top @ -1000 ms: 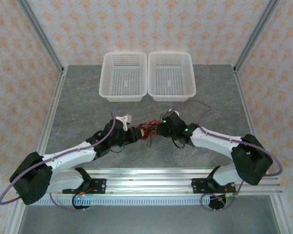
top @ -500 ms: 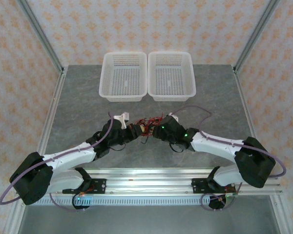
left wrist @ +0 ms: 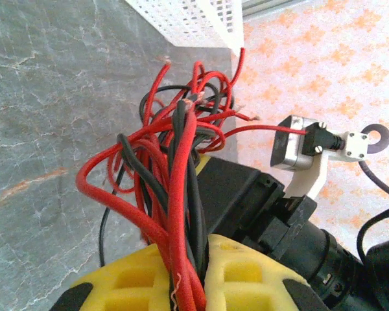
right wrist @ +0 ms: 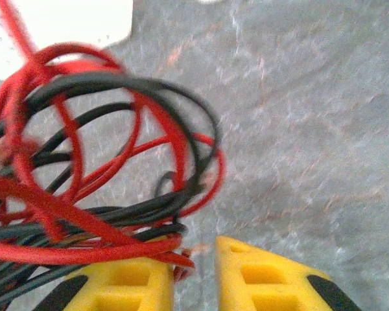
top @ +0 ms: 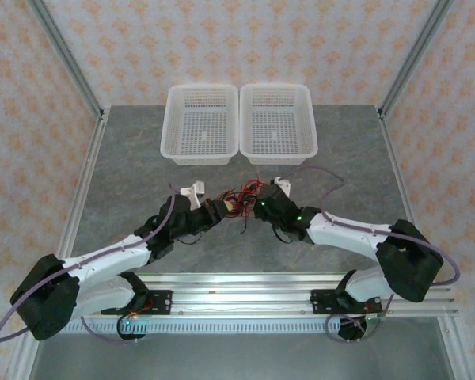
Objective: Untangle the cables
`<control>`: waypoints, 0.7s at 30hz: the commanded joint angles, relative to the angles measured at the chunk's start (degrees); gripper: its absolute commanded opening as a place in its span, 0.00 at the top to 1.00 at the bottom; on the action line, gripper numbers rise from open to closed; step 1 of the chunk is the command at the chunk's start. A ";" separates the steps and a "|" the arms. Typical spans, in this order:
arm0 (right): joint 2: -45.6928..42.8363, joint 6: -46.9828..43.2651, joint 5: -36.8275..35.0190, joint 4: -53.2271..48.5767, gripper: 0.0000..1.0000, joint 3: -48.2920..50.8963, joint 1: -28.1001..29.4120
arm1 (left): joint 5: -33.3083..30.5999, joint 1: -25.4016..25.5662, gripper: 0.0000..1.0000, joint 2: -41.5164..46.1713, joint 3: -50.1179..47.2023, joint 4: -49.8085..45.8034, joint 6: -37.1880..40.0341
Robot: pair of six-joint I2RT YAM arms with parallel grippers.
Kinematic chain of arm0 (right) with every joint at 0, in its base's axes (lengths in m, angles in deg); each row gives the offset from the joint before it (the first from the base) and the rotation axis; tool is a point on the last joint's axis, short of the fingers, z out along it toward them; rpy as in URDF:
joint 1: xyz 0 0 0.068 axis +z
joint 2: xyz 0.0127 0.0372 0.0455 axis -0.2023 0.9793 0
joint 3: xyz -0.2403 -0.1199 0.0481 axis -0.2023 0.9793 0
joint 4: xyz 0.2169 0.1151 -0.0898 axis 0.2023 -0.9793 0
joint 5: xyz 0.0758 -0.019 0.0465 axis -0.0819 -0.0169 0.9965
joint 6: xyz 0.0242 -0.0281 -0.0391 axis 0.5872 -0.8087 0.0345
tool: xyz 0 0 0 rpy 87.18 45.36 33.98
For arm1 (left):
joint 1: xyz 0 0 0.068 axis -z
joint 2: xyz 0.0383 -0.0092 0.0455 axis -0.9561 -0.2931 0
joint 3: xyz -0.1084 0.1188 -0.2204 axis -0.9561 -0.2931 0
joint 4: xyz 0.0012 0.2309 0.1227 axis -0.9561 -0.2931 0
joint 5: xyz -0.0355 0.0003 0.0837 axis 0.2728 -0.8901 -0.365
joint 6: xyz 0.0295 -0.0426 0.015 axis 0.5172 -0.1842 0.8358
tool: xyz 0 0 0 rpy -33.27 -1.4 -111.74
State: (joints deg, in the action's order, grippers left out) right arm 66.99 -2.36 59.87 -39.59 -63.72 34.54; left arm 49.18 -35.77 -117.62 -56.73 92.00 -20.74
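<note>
The cables (top: 243, 196) are a knot of thin red and black strands held above the table between both grippers. My left gripper (top: 222, 209) is shut on them: in the left wrist view the strands (left wrist: 175, 149) run down between the yellow fingers (left wrist: 246, 272) of that gripper (left wrist: 194, 275). My right gripper (top: 255, 207) faces the knot from the right. In the right wrist view the loops (right wrist: 84, 168) lie over its left finger (right wrist: 126, 282), and the gripper (right wrist: 194, 275) stands open by a narrow gap, with a frayed red end poking into that gap.
Two white mesh baskets (top: 202, 89) (top: 275, 87) stand side by side at the back of the grey table (top: 127, 174); a corner of one basket (left wrist: 194, 19) is close behind the knot. The right arm's wrist camera mount (left wrist: 298, 146) sits just right of the cables.
The right gripper has stayed beside the knot and its jaws have narrowed. The left arm has stretched slightly forward, and the bundle now bunches up closer to the baskets.
</note>
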 commanded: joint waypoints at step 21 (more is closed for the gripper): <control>-16.46 -26.80 -8.02 15.67 0.62 9.73 -7.46 | 12.53 -2.91 1.00 -1.61 -0.09 -5.19 9.55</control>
State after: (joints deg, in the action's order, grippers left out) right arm 50.84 -24.55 51.44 -22.84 -50.52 28.73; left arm 60.70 -37.87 -118.32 -57.78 90.76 -15.26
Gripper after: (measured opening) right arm 0.368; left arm 0.097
